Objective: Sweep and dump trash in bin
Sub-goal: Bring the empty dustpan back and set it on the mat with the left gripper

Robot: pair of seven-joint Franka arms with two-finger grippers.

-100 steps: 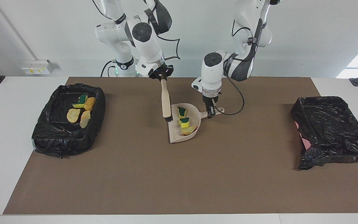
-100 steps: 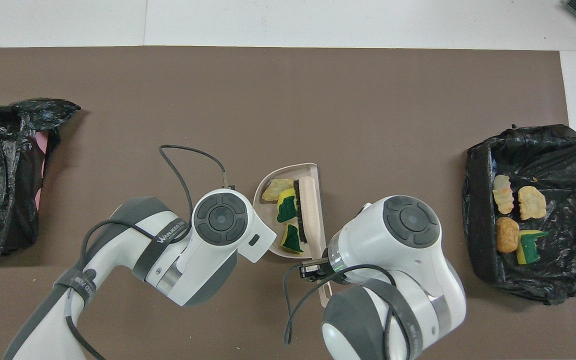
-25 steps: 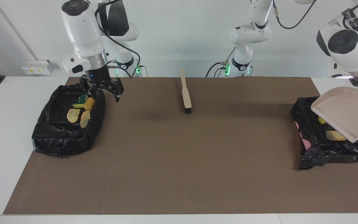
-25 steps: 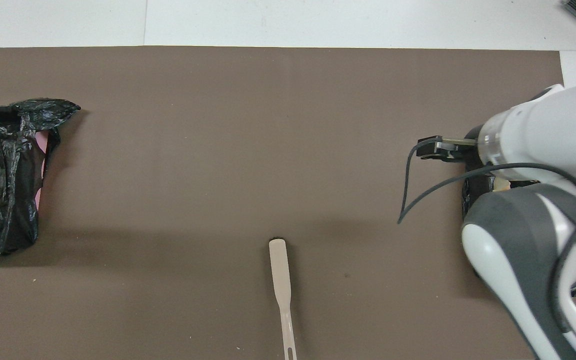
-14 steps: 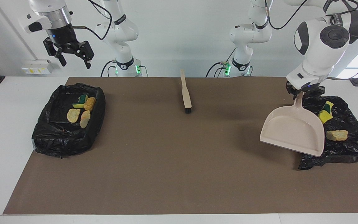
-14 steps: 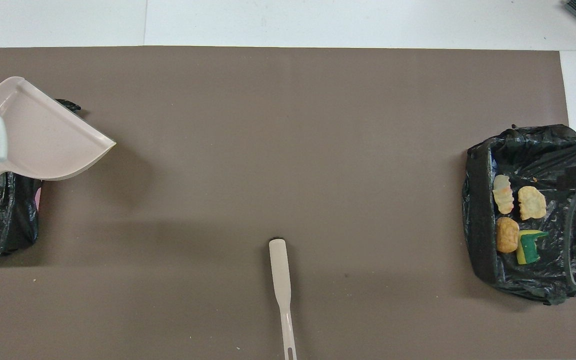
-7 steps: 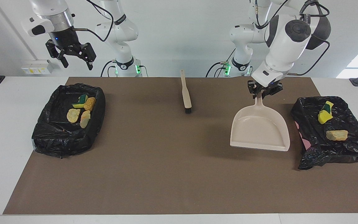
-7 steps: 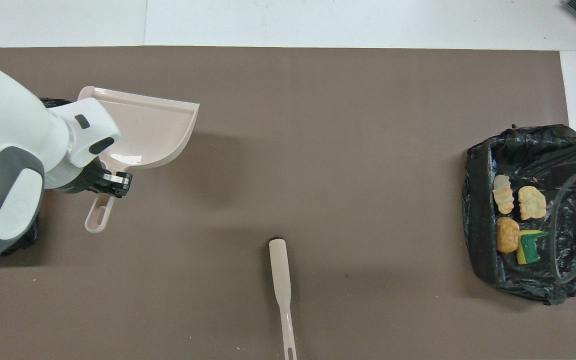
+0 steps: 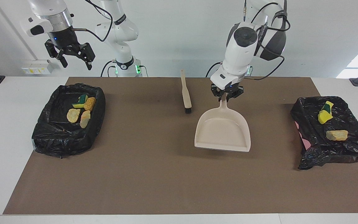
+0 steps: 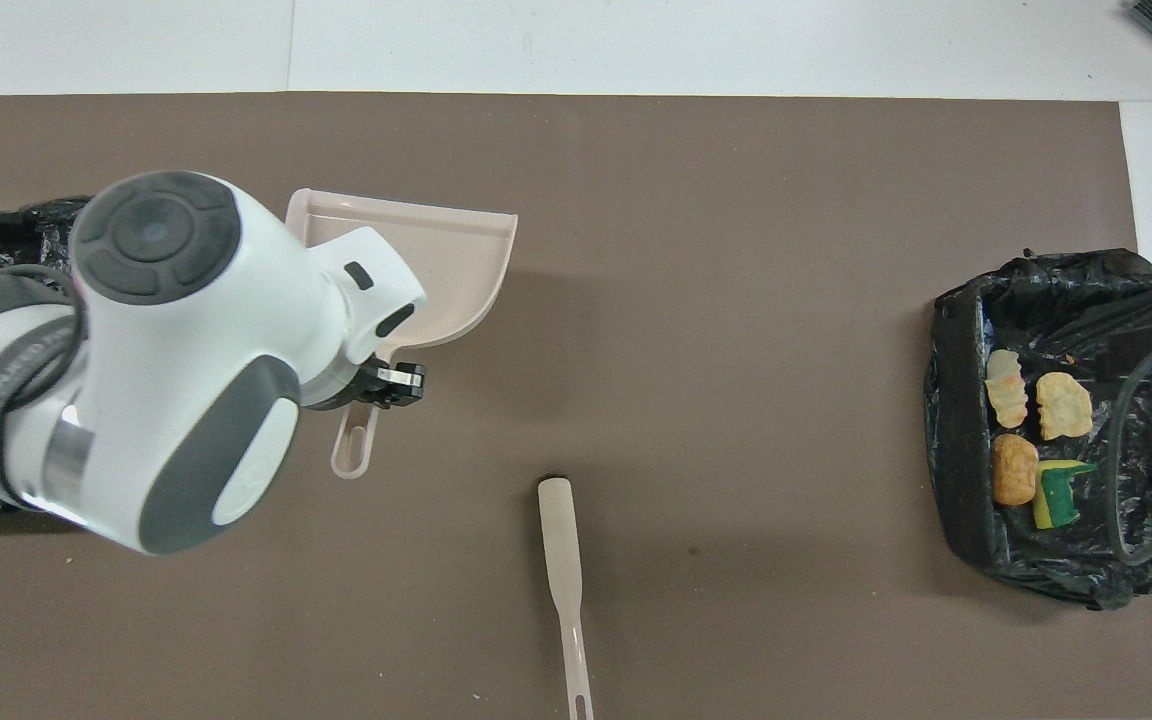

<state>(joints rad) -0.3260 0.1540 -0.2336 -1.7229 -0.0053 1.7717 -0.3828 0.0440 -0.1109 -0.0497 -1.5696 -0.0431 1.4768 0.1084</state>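
A brown mat (image 9: 154, 174) covers a white table, with two robot arms at one long edge.

The left gripper (image 9: 227, 94) is clamped on the handle of a beige dustpan (image 9: 223, 132), holding it over the middle of the mat, between the brush and the bin at the left arm's end. The pan looks empty, with its open edge pointing away from the robots.

A beige brush (image 9: 185, 92) lies flat on the mat just beside the dustpan, toward the right arm's end, its dark bristles pointing away from the robots.

A bin lined with a black bag (image 9: 346, 149) sits at the left arm's end of the table. In it lie two yellow sponge pieces (image 9: 325, 113) and a tan lump (image 9: 337, 135).

A second black-lined bin (image 9: 57, 141) sits at the right arm's end. It holds one yellow and green sponge piece (image 9: 80, 102) and three tan lumps (image 9: 73, 115).

The right gripper (image 9: 71, 59) hangs high above that second bin's robot-side edge, fingers spread apart and holding nothing.
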